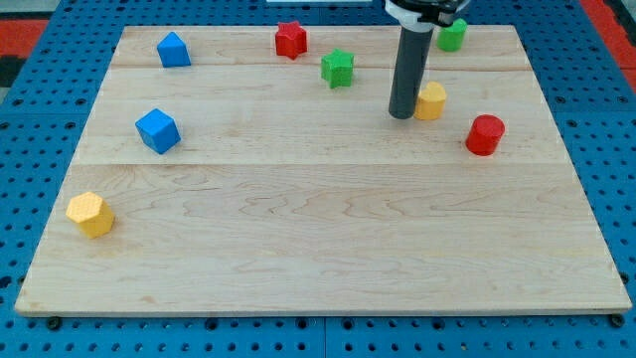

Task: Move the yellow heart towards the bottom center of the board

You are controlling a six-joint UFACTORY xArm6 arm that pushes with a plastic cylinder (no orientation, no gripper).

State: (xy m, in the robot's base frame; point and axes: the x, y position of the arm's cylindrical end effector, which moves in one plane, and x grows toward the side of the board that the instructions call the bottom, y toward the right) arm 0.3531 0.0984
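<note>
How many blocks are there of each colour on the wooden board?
Blue: 2
Red: 2
Green: 2
Yellow: 2
Total: 8 blocks
My tip sits just to the view's left of the yellow block near the top.

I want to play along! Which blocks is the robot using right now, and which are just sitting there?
In the job: yellow heart, my tip right at its left side.

Just sitting: yellow hexagon, two blue blocks, red star, red cylinder, green star, green block.

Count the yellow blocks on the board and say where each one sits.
2. One yellow block lies near the view's left edge; the other yellow block sits upper right, just right of my tip. None seems hidden.
</note>
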